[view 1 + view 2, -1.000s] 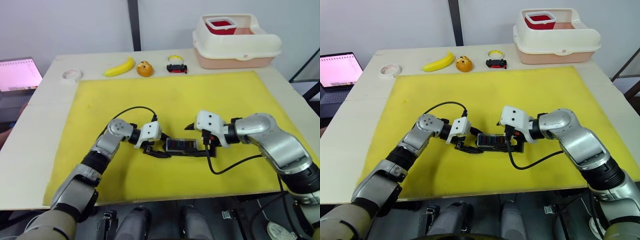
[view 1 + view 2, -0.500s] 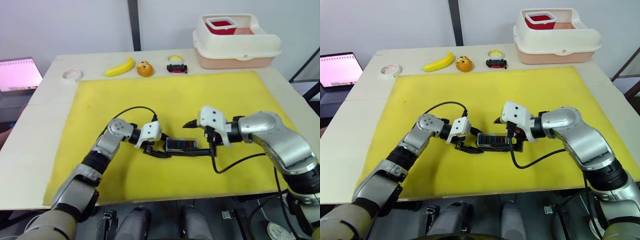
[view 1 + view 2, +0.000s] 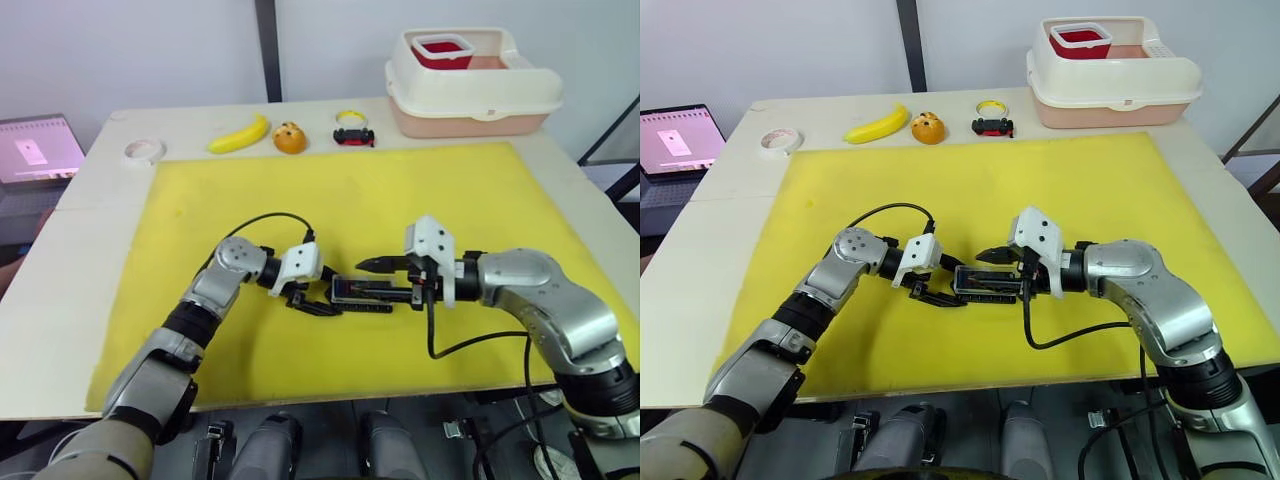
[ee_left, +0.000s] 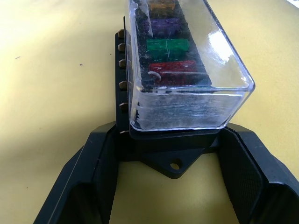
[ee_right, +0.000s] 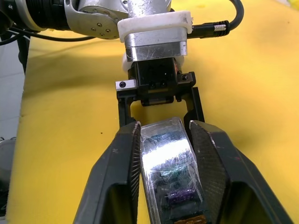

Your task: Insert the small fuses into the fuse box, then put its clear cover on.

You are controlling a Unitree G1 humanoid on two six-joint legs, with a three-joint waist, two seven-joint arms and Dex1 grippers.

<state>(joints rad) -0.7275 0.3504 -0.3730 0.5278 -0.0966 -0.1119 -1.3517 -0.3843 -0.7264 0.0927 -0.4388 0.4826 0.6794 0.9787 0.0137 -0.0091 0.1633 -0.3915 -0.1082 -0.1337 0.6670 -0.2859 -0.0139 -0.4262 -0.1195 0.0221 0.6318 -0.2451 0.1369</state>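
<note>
Light: bright, even, from overhead.
Shadows: soft and short under both arms on the yellow mat [image 3: 400, 190].
Glare: white streaks on the clear cover [image 4: 187, 60] ahead of the left gripper [image 4: 173, 172].
Focus: nearest fingers slightly soft.

Yellow mat [image 3: 340, 190] covers most of pale tabletop [image 3: 80, 270]. Along back edge: white tape roll [image 3: 143, 151], banana [image 3: 240, 134], orange w/ dark spots [image 3: 290, 137], small black/red item w/ yellow ring [image 3: 353, 130]. Cream lidded bin [image 3: 472, 85] at back right, red container [image 3: 441, 48] on top. Laptop [image 3: 35, 150] far left, screen lit.
</note>
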